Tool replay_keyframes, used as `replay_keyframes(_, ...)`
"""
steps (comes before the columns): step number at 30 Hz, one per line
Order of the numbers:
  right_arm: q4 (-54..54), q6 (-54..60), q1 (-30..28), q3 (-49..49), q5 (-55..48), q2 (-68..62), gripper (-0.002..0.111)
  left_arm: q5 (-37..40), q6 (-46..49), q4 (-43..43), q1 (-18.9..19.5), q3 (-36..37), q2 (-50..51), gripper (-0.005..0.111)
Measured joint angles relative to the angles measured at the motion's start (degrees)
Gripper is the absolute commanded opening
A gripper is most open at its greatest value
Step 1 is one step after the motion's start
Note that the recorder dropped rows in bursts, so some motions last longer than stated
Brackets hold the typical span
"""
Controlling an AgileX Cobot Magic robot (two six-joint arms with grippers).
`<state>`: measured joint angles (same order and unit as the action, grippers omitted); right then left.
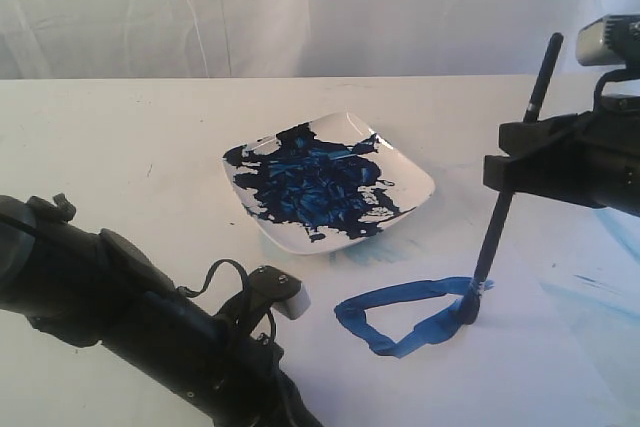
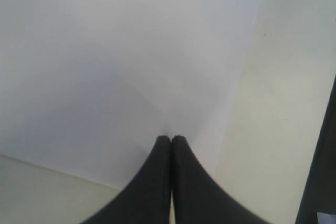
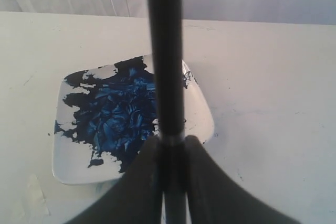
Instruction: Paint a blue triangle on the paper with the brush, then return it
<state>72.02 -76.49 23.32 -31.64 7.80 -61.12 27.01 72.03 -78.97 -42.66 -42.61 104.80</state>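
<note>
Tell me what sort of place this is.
Probably a robot lab bench staged for painting: a white cloth backdrop, an off-white tabletop carrying a paint-smeared dish and paper, and a black robot arm holding a brush.

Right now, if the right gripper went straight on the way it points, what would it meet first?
Probably the paint-smeared white dish, which lies straight ahead of the right gripper, whose jaws are shut on the brush. Height is unclear, so it might pass just over the rim.
</note>
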Motion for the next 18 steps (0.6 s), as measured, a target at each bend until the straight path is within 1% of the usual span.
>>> replay_keyframes(18,-0.21,0.00,0.00,0.14,-1.47,-0.83,0.000,0.00,0.00,0.00,0.00,0.00,0.00,0.000)
